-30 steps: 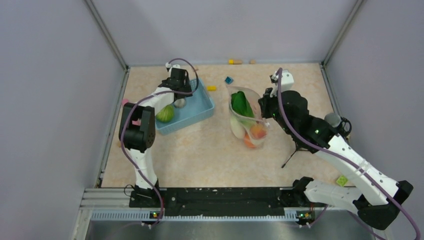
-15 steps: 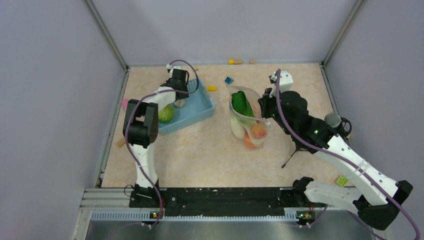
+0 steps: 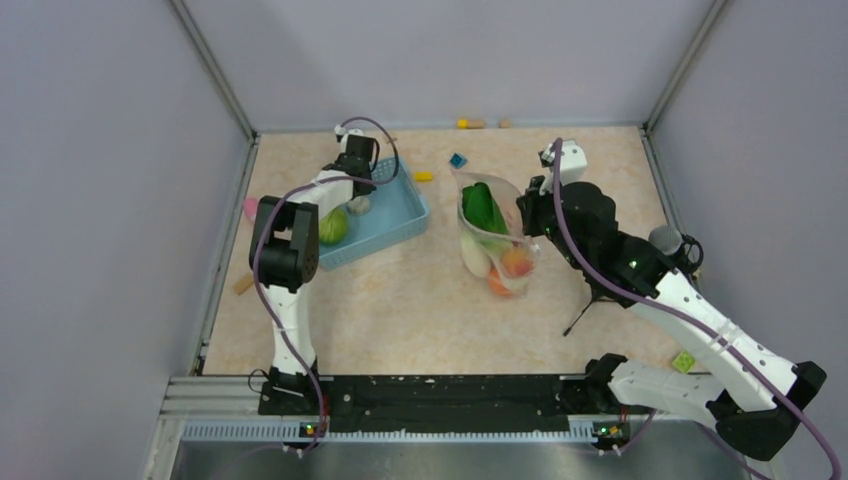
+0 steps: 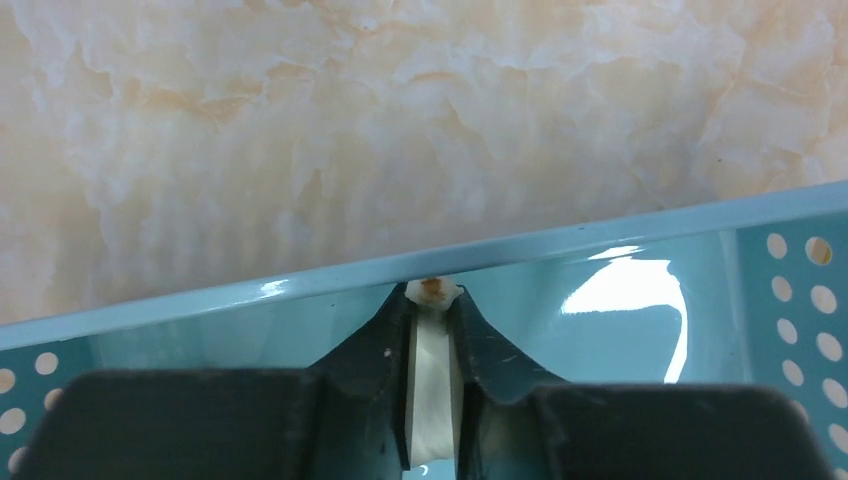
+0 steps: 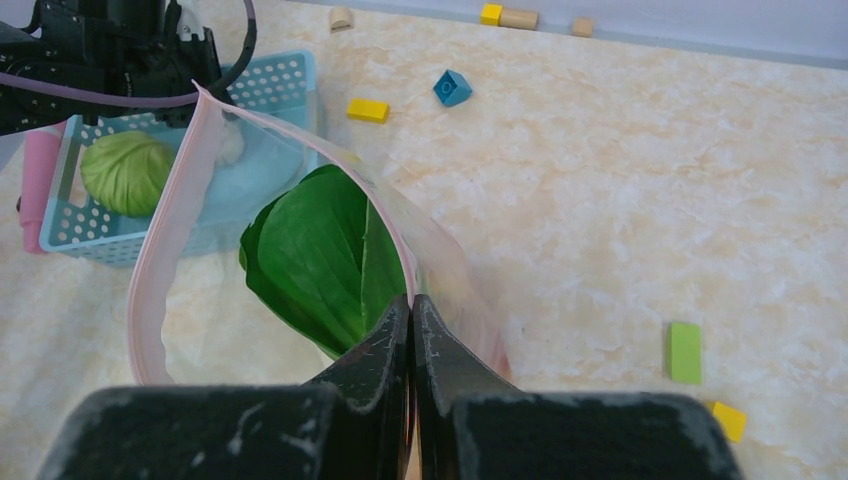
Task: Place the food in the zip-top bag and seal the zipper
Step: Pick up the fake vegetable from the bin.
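As the left gripper (image 4: 432,300) has closed during the last second, its jaws, which stood wide before, are now clamped on a white food piece (image 4: 432,400) inside the light blue basket (image 3: 395,215), close to the basket's far wall. This means the pick is made. The next step is probably to lift the piece and carry it over to the zip-top bag (image 5: 440,260).

The right gripper (image 5: 410,305) has not moved. It stays clenched on the bag's rim and keeps the mouth open toward the basket, so the pink zipper (image 5: 160,240) is not yet sealed. The bag sits on the table (image 3: 400,310), beside the basket and between the two arms.

Four pieces can be counted inside the bag:
- one green leafy vegetable (image 5: 310,260)
- one white radish (image 3: 472,255)
- one orange round fruit (image 3: 516,262)
- one red fruit (image 3: 497,284) below it

Two pieces are left in the basket: the white one in the grip and one round green vegetable (image 5: 128,172).

Some things on the table are not food: one blue block (image 5: 452,87), one green block (image 5: 684,352), three yellow blocks (image 5: 367,110) and one pink stick (image 5: 40,180).
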Tool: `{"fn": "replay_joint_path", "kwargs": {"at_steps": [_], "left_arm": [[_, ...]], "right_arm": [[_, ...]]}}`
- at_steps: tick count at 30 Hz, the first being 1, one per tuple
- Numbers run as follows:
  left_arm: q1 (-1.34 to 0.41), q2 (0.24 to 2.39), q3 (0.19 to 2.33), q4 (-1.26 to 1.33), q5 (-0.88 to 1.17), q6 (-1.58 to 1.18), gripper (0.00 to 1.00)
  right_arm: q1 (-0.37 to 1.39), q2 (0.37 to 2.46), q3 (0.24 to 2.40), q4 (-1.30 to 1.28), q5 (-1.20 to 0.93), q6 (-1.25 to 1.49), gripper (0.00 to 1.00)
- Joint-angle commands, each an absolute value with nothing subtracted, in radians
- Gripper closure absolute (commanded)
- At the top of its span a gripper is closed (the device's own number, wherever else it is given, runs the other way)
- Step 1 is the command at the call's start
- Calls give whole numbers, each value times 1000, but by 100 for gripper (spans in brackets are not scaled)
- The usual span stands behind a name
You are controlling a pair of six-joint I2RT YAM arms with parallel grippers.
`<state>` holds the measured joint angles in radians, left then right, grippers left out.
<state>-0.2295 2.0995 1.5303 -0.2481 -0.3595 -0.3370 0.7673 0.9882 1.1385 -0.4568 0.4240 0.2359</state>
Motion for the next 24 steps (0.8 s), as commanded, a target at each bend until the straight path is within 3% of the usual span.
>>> {"fn": "replay_joint_path", "kwargs": {"at_steps": [1,4,15,24], "left_arm": [[-222,2119,1575,-270,-388,-321,89],[-222,2097,1569,-272,-383,-319,100],[-231,1836,1466,-266,-181,-343,100],[-253,1512,1327,-98,310,-430,100]], "right_arm": [[758,958,1144,-394,422,226,100],[758,958,1143,-392,420,226,100],[758,954,1143,-392,407,229,100],[758,941,1141,-391,385,241,100]]}}
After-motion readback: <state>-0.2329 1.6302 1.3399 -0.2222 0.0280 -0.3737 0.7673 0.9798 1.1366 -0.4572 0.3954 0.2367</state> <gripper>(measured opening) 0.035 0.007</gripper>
